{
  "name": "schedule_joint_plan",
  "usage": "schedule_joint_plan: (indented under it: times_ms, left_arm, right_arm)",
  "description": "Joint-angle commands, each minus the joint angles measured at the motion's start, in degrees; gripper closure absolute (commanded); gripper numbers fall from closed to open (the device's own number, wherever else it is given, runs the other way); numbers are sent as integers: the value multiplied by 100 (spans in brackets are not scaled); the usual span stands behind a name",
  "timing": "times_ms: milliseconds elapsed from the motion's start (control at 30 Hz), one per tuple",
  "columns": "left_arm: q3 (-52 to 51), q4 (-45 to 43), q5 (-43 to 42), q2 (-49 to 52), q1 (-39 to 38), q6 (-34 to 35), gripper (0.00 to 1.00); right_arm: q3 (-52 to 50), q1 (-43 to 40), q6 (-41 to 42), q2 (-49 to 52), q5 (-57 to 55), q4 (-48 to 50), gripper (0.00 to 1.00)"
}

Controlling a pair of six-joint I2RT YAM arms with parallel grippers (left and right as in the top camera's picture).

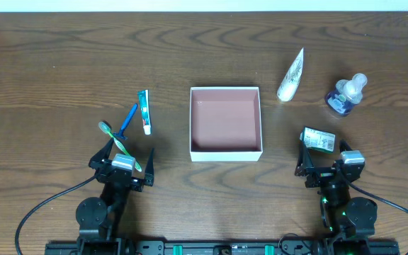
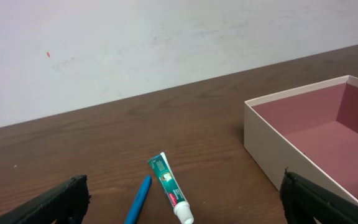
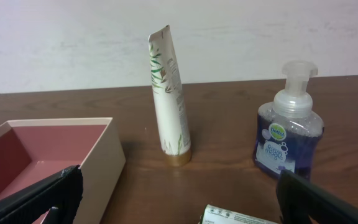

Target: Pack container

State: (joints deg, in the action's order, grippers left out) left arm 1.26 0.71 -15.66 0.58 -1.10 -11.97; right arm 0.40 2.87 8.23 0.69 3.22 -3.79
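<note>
The container, a square white-walled box with a reddish-brown floor, sits empty at the table's middle; it shows at the right of the left wrist view and at the left of the right wrist view. A toothpaste tube, a blue pen-like stick and a green-headed toothbrush lie left of it. A white upright tube, a blue soap pump bottle and a small green-labelled pack are at the right. My left gripper is open and empty. My right gripper is open, the pack between its fingers.
A pale wall runs behind the table's far edge in both wrist views. Cables trail from both grippers' wrists to the front edge.
</note>
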Motion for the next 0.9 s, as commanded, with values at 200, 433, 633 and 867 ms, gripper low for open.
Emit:
schedule_joint_plan:
  times_ms: [200,433,633,867]
  left_arm:
    - [-103,205,2,-28,39,26,2]
    - [-103,205,2,-28,39,26,2]
    - [-103,205,2,-28,39,26,2]
    - [-103,205,2,-28,39,26,2]
  right_arm:
    - [-11,42,-103,-37,-17,-26,1]
    - [-9,42,-144,-37,-304,164,1]
    - [105,42,-188,-22,1156,739,1]
    - [2026,42,-1029,1445,1222,-271,1]
